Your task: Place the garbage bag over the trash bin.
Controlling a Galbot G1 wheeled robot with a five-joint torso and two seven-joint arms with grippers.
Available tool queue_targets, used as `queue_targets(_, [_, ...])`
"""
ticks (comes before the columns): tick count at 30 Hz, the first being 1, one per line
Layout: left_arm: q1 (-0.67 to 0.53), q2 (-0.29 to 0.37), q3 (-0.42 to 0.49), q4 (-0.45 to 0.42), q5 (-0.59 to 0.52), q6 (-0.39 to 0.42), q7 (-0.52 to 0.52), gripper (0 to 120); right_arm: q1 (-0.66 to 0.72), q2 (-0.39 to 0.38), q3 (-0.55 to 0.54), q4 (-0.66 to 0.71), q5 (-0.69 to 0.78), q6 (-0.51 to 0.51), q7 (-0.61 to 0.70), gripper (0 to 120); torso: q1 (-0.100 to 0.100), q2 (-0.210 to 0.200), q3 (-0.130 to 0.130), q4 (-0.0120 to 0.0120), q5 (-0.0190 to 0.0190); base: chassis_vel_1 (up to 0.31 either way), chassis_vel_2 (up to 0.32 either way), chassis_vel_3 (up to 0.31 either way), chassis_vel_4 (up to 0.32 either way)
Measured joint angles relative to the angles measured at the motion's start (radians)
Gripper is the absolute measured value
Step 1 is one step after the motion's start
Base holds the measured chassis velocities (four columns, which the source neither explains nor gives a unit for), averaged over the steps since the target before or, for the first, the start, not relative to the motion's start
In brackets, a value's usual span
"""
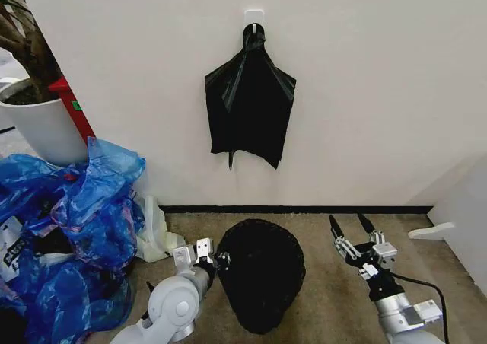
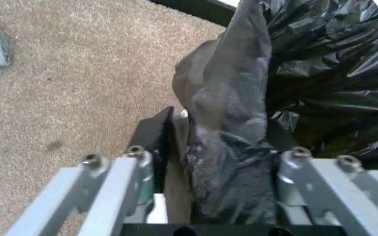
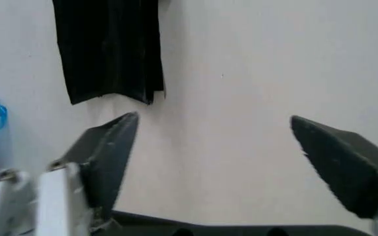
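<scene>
The garbage bag (image 1: 261, 274) sits low in the middle of the head view, on the brown carpet (image 1: 335, 298). It is black, shiny and wrinkly, and it covers a round shape all over. That shape may be the trash bin, but none of the bin's white shows, so I cannot be sure.

The left gripper (image 1: 215, 259) is at the bag's left side, touching it. In the left wrist view a twisted piece of the bag (image 2: 232, 147) is between the half-open fingers (image 2: 159, 135).

The right gripper (image 1: 348, 224) is to the right of the bag, apart from it. Its two black fingers (image 3: 110, 147) are spread wide, with nothing between them.

Higher up in the middle, a flat black bag (image 1: 249, 100) hangs from a hook (image 1: 253, 15) on the white wall (image 1: 380, 78). At the left edge lies a heap of blue bags (image 1: 72, 222). Behind it, in the upper left, stands a big white plant pot (image 1: 42, 127).
</scene>
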Motion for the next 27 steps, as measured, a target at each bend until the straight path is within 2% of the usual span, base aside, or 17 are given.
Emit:
queue_targets(2, [0.002, 0.000, -0.002, -0.002, 0.000, -0.001, 0.000, 49, 0.001, -0.001, -0.002, 0.002, 0.001, -0.003, 0.001, 90, 0.000, 0.000, 0.000, -0.0001, 0.0001, 0.000, 0.000, 0.000, 0.000])
queue_targets(4, [0.006, 0.005, -0.013, -0.018, -0.004, -0.003, 0.004, 58, 0.009, -0.008, -0.006, 0.010, 0.012, -0.017, 0.007, 98, 0.000, 0.000, 0.000, -0.0001, 0.0001, 0.000, 0.000, 0.000, 0.000])
queue_targets(6, [0.013, 0.014, -0.025, -0.036, -0.009, -0.004, 0.005, 68, 0.021, -0.016, -0.009, 0.017, 0.023, -0.031, 0.017, 100, 0.000, 0.000, 0.000, 0.0000, 0.0002, 0.000, 0.000, 0.000, 0.000])
queue_targets(15, [0.043, 0.043, -0.053, -0.120, 0.023, -0.008, -0.003, 98, 0.042, -0.033, -0.027, 0.038, 0.053, -0.071, 0.057, 100, 0.000, 0.000, 0.000, -0.0001, 0.0002, 0.000, 0.000, 0.000, 0.000])
queue_targets(17, [0.047, 0.047, -0.054, -0.128, 0.035, -0.008, 0.000, 99, 0.042, -0.034, -0.027, 0.039, 0.053, -0.072, 0.060, 100, 0.000, 0.000, 0.000, 0.0000, 0.0002, 0.000, 0.000, 0.000, 0.000])
queue_targets(22, [0.082, 0.063, -0.070, -0.183, 0.201, -0.078, 0.111, 100, 0.032, -0.032, -0.011, 0.052, 0.060, -0.081, 0.070, 100, 0.000, 0.000, 0.000, 0.0000, 0.0001, 0.000, 0.000, 0.000, 0.000])
queue_targets(23, [0.095, 0.071, -0.076, -0.189, 0.283, -0.140, 0.176, 100, 0.023, -0.029, -0.002, 0.053, 0.060, -0.082, 0.070, 100, 0.000, 0.000, 0.000, -0.0001, 0.0002, 0.000, 0.000, 0.000, 0.000])
queue_targets(24, [0.095, 0.071, -0.076, -0.189, 0.283, -0.140, 0.176, 100, 0.023, -0.029, -0.002, 0.053, 0.060, -0.082, 0.070, 100, 0.000, 0.000, 0.000, -0.0001, 0.0002, 0.000, 0.000, 0.000, 0.000])
queue_targets(25, [0.105, 0.084, -0.082, -0.174, 0.386, -0.219, 0.238, 100, 0.015, -0.025, 0.004, 0.052, 0.054, -0.083, 0.070, 100, 0.000, 0.000, 0.000, 0.0000, 0.0002, 0.000, 0.000, 0.000, 0.000])
queue_targets(27, [0.111, 0.101, -0.088, -0.139, 0.476, -0.298, 0.303, 100, 0.005, -0.020, 0.010, 0.049, 0.045, -0.083, 0.070, 100, 0.000, 0.000, 0.000, -0.0001, 0.0003, 0.000, 0.000, 0.000, 0.000])
